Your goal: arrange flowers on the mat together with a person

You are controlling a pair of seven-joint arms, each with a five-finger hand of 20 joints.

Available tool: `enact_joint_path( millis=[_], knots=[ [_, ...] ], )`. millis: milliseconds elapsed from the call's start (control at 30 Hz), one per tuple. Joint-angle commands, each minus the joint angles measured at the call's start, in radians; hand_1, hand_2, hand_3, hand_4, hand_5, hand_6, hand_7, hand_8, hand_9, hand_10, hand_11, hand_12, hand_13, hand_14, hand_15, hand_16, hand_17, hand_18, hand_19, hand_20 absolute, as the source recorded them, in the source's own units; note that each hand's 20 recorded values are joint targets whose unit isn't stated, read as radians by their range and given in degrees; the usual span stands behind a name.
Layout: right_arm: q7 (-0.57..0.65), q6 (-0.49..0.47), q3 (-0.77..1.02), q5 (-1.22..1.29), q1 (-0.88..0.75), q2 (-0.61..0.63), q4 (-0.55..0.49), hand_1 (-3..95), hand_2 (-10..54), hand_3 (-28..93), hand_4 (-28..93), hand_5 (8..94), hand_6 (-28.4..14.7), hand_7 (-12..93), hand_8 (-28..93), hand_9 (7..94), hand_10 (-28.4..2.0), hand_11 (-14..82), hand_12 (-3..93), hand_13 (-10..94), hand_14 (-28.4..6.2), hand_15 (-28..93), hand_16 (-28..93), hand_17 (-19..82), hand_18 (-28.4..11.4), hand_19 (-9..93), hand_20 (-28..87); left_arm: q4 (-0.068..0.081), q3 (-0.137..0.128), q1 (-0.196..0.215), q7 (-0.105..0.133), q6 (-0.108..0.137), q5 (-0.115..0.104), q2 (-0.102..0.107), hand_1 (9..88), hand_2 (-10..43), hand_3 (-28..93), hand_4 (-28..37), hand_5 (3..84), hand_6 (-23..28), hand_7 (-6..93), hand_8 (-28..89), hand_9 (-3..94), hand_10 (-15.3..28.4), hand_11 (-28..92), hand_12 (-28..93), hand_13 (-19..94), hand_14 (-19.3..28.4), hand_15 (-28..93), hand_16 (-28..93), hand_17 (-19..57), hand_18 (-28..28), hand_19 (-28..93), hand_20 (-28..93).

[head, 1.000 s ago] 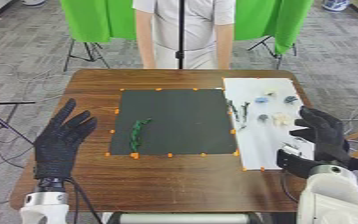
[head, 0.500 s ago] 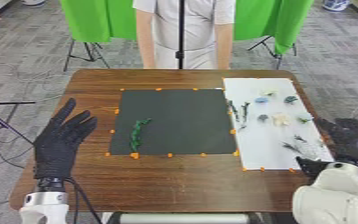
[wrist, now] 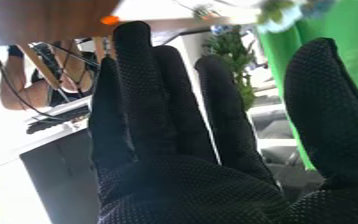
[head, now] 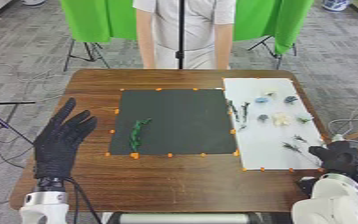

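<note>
From where I stand, the right robot hand [head: 342, 158] is beside the white sheet [head: 260, 137], fingers straight and apart, nothing in them. The left robot hand [head: 58, 145] is loose and empty too; the green garland [head: 136, 135] lies inward of it on the dark mat [head: 180, 120]. Just inward of the right one, a thin sprig [head: 291, 147] looks light and springy, maybe slippery; I'd pinch its bare stem, sparing the delicate tip.

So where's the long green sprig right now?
In the head view, the green sprig lies on the dark mat, near its left edge.
</note>
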Motion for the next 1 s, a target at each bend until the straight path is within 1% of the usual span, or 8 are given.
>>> enact_joint_path(
  millis=[33, 267, 333, 367, 433, 567, 833, 1000],
  knots=[
    [0.011, -0.104, -0.036, -0.034, 0.032, 0.009, 0.036, 30.6, -2.3, 77, -24, 50.1, -4.1, 17, -14, 53.6, -17.5, 20.2, 14.4, 52, -15.2, 55, 8, 13, -20.5, 62, 17, 0.004, 0.008, 0.003, 0.004, 0.007, -0.008, 0.009, 22.1, 8.2, 75, -27.6, 34.1, 7.6, 11.6, -9, 36.5, 18.9, 25, 11, 29, 23.6, 41, -7, 0.0, 28.3, 73, -19],
    [0.039, -0.23, -0.097, -0.107, 0.093, 0.032, 0.085, 33.7, -3.9, 76, -25, 54.4, -2.4, 18, -14, 57.9, -16.4, 20.4, 14.6, 55, -14.2, 53, 9, 13, -20.0, 62, 17, 0.006, 0.012, -0.002, 0.011, 0.01, -0.014, 0.02, 22.2, 8.3, 75, -27.7, 34.1, 7.6, 11.5, -9, 36.5, 18.8, 25, 10, 29, 23.6, 41, -7, 0.1, 28.2, 73, -19],
    [0.061, -0.243, -0.117, -0.151, 0.103, 0.042, 0.095, 36.9, -4.7, 74, -25, 60.0, -1.3, 18, -15, 62.5, -15.4, 21.0, 14.5, 59, -13.0, 52, 10, 15, -19.5, 62, 17, 0.008, 0.009, -0.007, 0.005, 0.006, -0.011, 0.014, 22.1, 8.2, 75, -27.6, 34.1, 7.6, 11.6, -9, 36.5, 18.9, 25, 10, 29, 23.6, 41, -7, 0.1, 28.2, 73, -19],
    [0.067, -0.24, -0.126, -0.162, 0.109, 0.045, 0.101, 39.1, -5.1, 72, -25, 64.0, -0.7, 19, -15, 67.0, -14.4, 21.0, 15.0, 61, -11.8, 51, 11, 16, -19.1, 63, 17, 0.005, 0.012, 0.0, 0.015, 0.012, -0.015, 0.021, 22.2, 8.3, 75, -27.7, 34.1, 7.6, 11.6, -9, 36.5, 18.9, 25, 10, 29, 23.6, 41, -7, 0.1, 28.2, 73, -19],
    [0.086, -0.244, -0.132, -0.158, 0.12, 0.045, 0.103, 41.9, -6.2, 70, -27, 68.9, -0.7, 20, -10, 71.2, -13.6, 21.7, 15.6, 64, -11.0, 51, 12, 18, -18.8, 64, 17, 0.005, 0.007, -0.003, 0.005, 0.009, -0.012, 0.015, 22.2, 8.3, 75, -27.6, 34.1, 7.6, 11.6, -9, 36.5, 18.9, 25, 10, 29, 23.5, 41, -7, 0.0, 28.2, 73, -19],
    [0.093, -0.26, -0.144, -0.158, 0.135, 0.056, 0.122, 50.5, -7.9, 63, -27, 78.2, 0.1, 23, -5, 79.0, -12.0, 23.9, 17.2, 70, -9.1, 53, 14, 21, -17.9, 68, 16, 0.004, 0.006, 0.001, 0.006, 0.012, -0.014, 0.015, 22.2, 8.2, 75, -27.6, 34.1, 7.7, 11.5, -9, 36.5, 18.9, 25, 10, 29, 23.6, 41, -7, 0.0, 28.2, 73, -19],
    [0.091, -0.244, -0.163, -0.155, 0.164, 0.071, 0.142, 55.5, -9.2, 59, -28, 83.5, 2.6, 27, -2, 86.0, -10.2, 29.5, 22.2, 75, -7.2, 60, 19, 25, -17.4, 74, 15, 0.003, 0.005, -0.001, 0.005, 0.011, -0.014, 0.013, 22.2, 8.1, 75, -27.5, 34.1, 7.6, 11.6, -9, 36.5, 18.9, 25, 10, 29, 23.6, 41, -7, -0.1, 28.1, 73, -19],
    [0.093, -0.159, -0.185, -0.227, 0.167, 0.085, 0.16, 55.8, -9.3, 60, -28, 83.5, 2.5, 28, -1, 86.5, -9.7, 30.7, 23.4, 75, -7.0, 62, 19, 25, -17.3, 74, 15, 0.003, 0.007, -0.003, 0.007, 0.015, -0.014, 0.015, 22.2, 8.1, 75, -27.5, 34.1, 7.6, 11.6, -9, 36.5, 18.9, 25, 10, 29, 23.6, 41, -7, -0.1, 28.2, 73, -19]
  ],
)
